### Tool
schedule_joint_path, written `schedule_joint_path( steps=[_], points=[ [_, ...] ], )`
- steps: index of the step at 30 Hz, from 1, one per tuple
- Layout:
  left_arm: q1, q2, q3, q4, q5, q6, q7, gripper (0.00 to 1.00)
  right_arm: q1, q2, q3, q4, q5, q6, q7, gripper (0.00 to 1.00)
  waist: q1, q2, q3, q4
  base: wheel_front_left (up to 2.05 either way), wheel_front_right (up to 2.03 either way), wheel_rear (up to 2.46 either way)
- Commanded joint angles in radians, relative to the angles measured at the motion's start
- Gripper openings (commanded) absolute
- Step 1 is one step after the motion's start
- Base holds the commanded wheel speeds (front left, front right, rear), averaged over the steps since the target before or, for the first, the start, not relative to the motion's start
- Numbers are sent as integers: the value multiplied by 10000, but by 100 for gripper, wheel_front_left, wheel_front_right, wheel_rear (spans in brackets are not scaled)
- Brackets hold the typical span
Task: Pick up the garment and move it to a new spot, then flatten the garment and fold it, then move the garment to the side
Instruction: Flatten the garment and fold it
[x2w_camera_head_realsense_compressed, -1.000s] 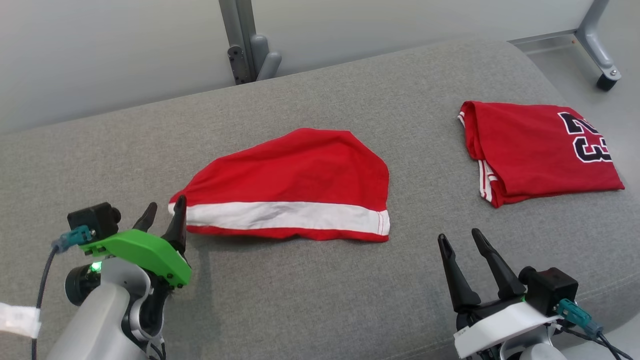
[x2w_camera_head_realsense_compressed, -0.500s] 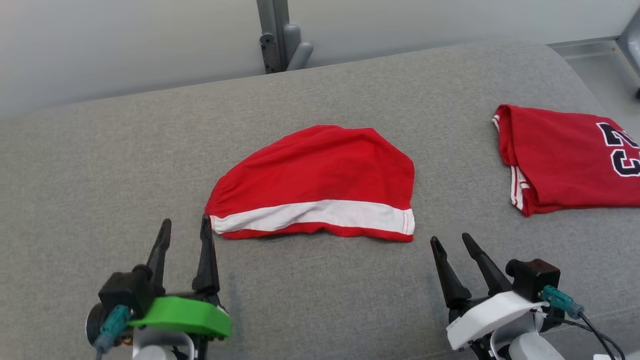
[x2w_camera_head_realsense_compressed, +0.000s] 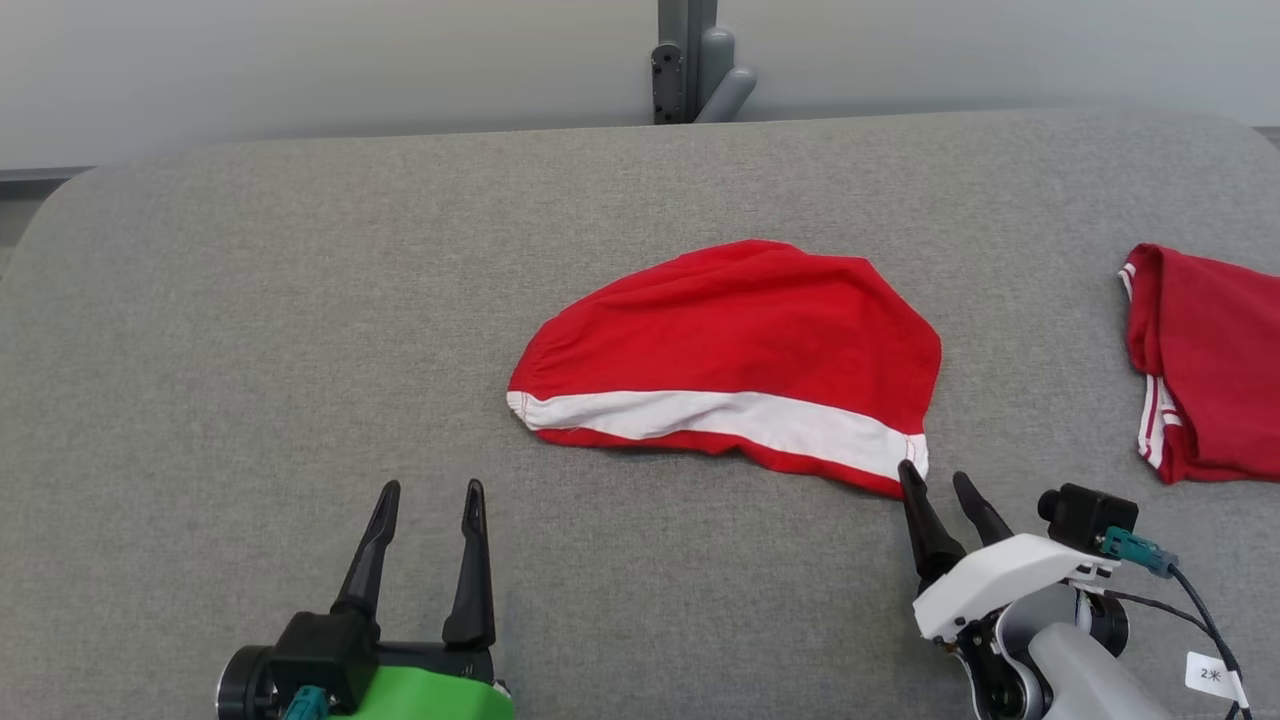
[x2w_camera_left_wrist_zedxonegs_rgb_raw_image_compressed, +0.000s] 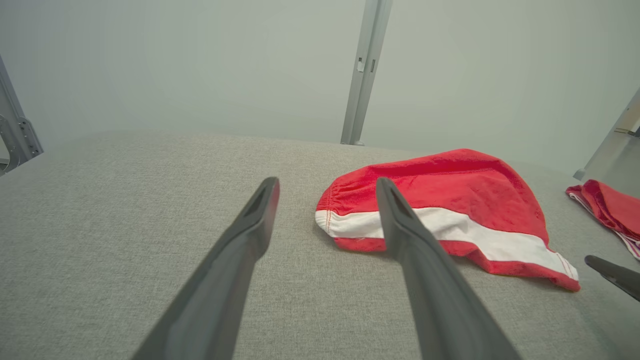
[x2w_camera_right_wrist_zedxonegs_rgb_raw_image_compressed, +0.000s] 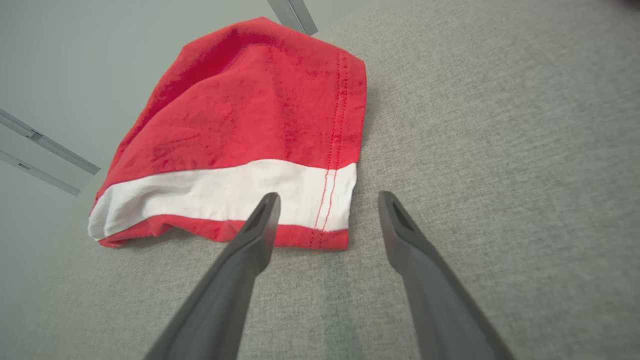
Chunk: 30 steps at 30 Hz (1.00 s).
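The garment (x2w_camera_head_realsense_compressed: 740, 340), red shorts with a white band along the near side, lies folded on the grey cushioned surface (x2w_camera_head_realsense_compressed: 250, 330). In the left wrist view the garment (x2w_camera_left_wrist_zedxonegs_rgb_raw_image_compressed: 450, 190) is ahead and to the right; in the right wrist view the garment (x2w_camera_right_wrist_zedxonegs_rgb_raw_image_compressed: 240, 115) is just ahead. My left gripper (x2w_camera_head_realsense_compressed: 432, 487) is open and empty, a short way in front of the garment's left end, apart from it. The left gripper (x2w_camera_left_wrist_zedxonegs_rgb_raw_image_compressed: 326, 182) holds nothing. My right gripper (x2w_camera_head_realsense_compressed: 932, 472) is open, its tips at the garment's near right corner. The right gripper (x2w_camera_right_wrist_zedxonegs_rgb_raw_image_compressed: 328, 195) has its left finger over the white band.
A second red garment (x2w_camera_head_realsense_compressed: 1210, 360) with white side stripes lies folded at the right edge of the surface, also seen as a red garment (x2w_camera_left_wrist_zedxonegs_rgb_raw_image_compressed: 607, 207) from the left wrist. A grey metal post (x2w_camera_head_realsense_compressed: 690, 60) stands behind the surface. The cushion's rounded far left corner (x2w_camera_head_realsense_compressed: 60, 200) shows.
The head camera has swung left, shifting the whole picture. My left gripper has drawn back from near the garment's left corner, staying open. The right gripper's tips now reach the garment's near right corner.
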Motion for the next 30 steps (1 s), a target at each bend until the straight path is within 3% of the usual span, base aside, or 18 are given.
schedule_joint_path(
  steps=[1,15,16,17,20,21,30],
  points=[
    [135,-15,86,42,105,-89,-21,100,-318,-55,127,384,404,-4,-9,100,0,0,121,247,0,0,0],
    [-307,-48,37,121,370,-202,-22,100,-1043,-37,324,1185,1903,-4,-7,100,0,0,542,255,0,0,0],
    [-316,-48,26,143,376,-208,-22,100,-1093,-47,372,1204,1966,-4,-5,84,0,0,571,255,0,0,0],
    [-339,-47,12,173,402,-217,-22,100,-1141,-68,410,1217,2039,-4,-5,59,0,0,601,254,0,0,0],
    [-411,-46,-19,230,438,-230,-22,100,-1228,-89,500,1249,2203,-3,-5,5,0,0,668,262,0,0,0],
    [-434,-46,-23,230,449,-220,-22,100,-1260,-100,527,1248,2250,-3,-5,0,0,0,681,264,0,0,0],
    [-428,-47,-20,268,297,-68,-23,100,-934,-495,529,660,2316,-3,-8,0,0,0,623,150,0,0,0]
  ],
)
